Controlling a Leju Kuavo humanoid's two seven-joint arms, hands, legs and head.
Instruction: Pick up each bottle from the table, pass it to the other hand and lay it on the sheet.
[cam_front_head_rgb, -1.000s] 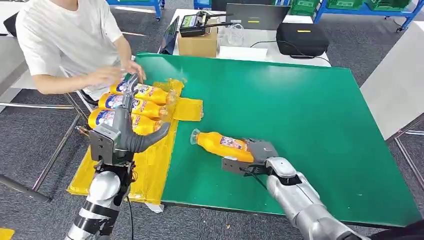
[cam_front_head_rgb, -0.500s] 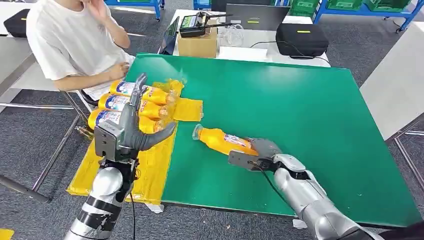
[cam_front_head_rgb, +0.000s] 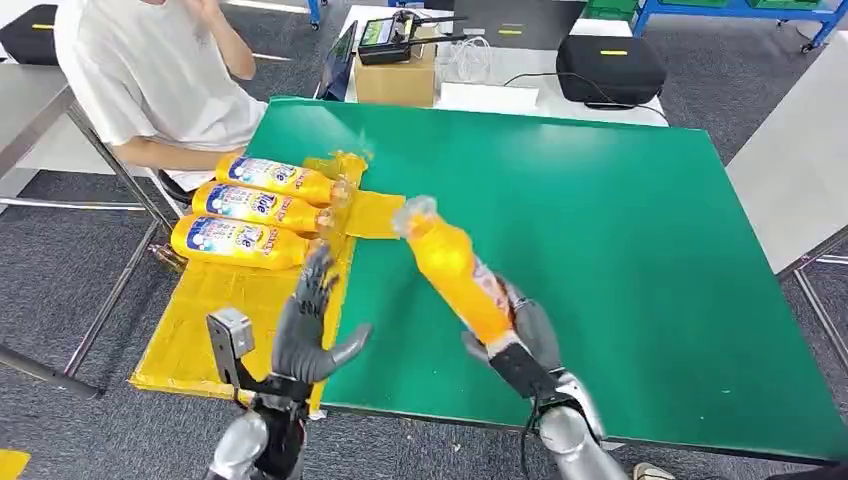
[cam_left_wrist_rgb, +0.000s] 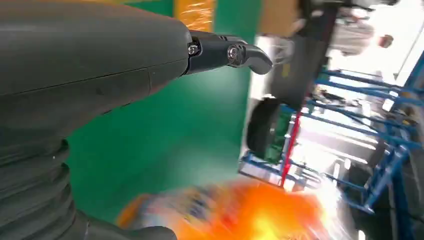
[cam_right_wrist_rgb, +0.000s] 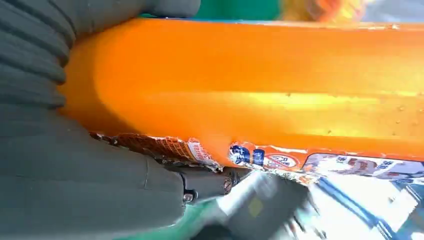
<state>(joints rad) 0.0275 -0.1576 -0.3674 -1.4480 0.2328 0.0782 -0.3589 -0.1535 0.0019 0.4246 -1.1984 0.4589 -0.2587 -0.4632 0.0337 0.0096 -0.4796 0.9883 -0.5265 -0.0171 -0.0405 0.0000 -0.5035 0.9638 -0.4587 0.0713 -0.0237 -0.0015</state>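
My right hand (cam_front_head_rgb: 525, 335) grips an orange bottle (cam_front_head_rgb: 455, 268) by its lower part and holds it raised over the green table (cam_front_head_rgb: 600, 220), cap end tilted up and away. The right wrist view has the bottle's orange body (cam_right_wrist_rgb: 260, 85) across it with my fingers (cam_right_wrist_rgb: 100, 185) wrapped under it. My left hand (cam_front_head_rgb: 308, 330) is open, fingers spread, at the table's front edge beside the yellow sheet (cam_front_head_rgb: 215, 325). Three orange bottles (cam_front_head_rgb: 245, 205) lie side by side on the sheet's far part. In the left wrist view the held bottle (cam_left_wrist_rgb: 240, 215) is a blurred orange shape past my fingers (cam_left_wrist_rgb: 225, 52).
A person in a white shirt (cam_front_head_rgb: 150, 70) sits at the table's far left corner, close to the sheet. A cardboard box (cam_front_head_rgb: 395, 80), a laptop and a black case (cam_front_head_rgb: 610, 70) stand on the table behind. The green table's right half lies open.
My right hand has lifted the bottle off the table and tilted it up. My left hand has dropped back from over the sheet toward the front edge. The person's hands have left the sheet.
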